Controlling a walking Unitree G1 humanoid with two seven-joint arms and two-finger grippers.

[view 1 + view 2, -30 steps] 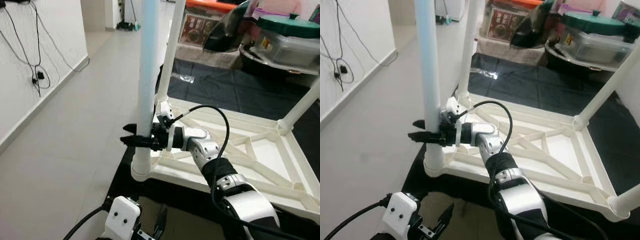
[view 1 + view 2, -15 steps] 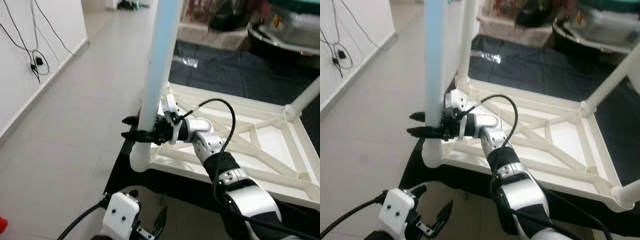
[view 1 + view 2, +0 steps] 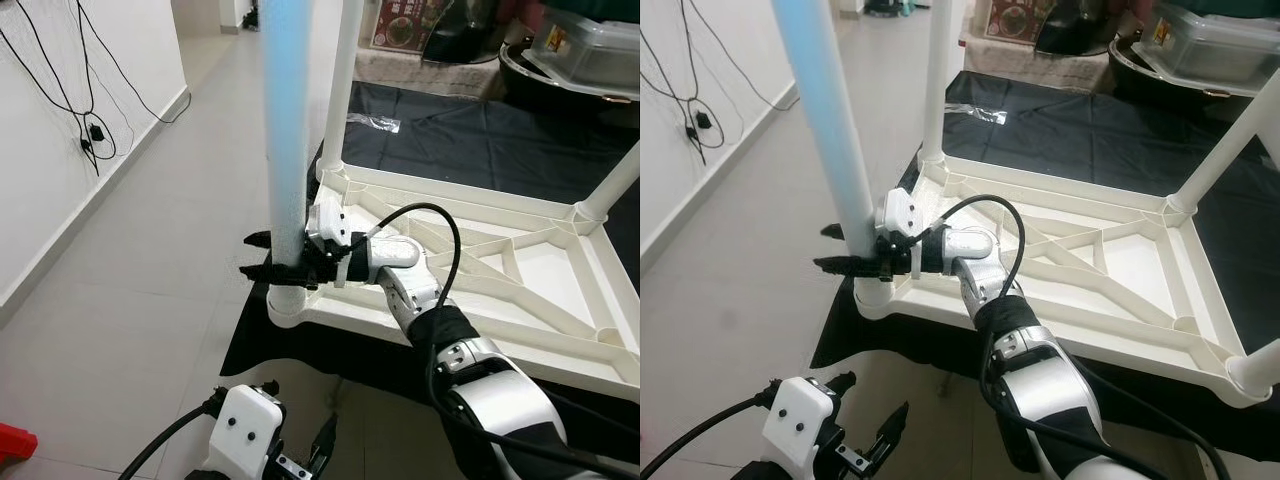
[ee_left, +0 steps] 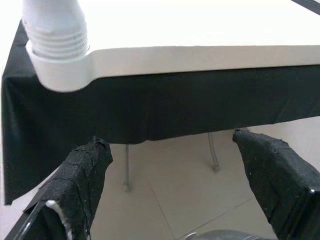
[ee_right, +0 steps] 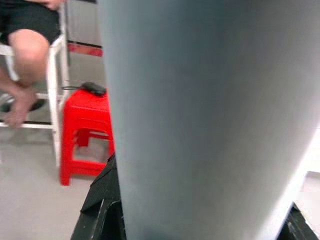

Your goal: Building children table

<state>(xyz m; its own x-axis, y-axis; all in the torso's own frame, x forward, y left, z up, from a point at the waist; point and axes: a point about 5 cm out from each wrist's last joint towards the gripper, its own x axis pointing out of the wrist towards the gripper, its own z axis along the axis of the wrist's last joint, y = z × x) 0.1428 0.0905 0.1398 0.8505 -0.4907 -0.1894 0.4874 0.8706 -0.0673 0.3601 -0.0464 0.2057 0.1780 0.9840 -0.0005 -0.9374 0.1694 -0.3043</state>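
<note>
Since half a second ago the pale blue table leg [image 3: 285,150] has swung from a lean toward the right back to nearly upright, and the head camera has shifted so that more of the grey tiled floor [image 3: 130,270] shows on the left. The right gripper [image 3: 268,258] reaches out to the robot's left and clamps this leg between its two black fingers, just above the corner socket [image 3: 291,305] of the upturned white children's table top [image 3: 1110,270], where the leg's foot is seated. The table top lies underside up, ribs showing, on a surface draped with black cloth [image 3: 470,150]. Three more white legs stand in the other corners: one behind the held leg [image 3: 343,80], one at the far right [image 3: 615,185], and one at the near right [image 3: 1258,370]. In the right wrist view the leg [image 5: 200,120] stands close before the lens, with a red stool [image 5: 85,135] and a seated person's bare legs [image 5: 25,60] behind it. The left gripper [image 3: 865,430] hangs low below the table's near edge, its fingers [image 4: 80,175] spread wide and holding nothing. Black cables [image 3: 75,90] hang on the white wall at left.
</note>
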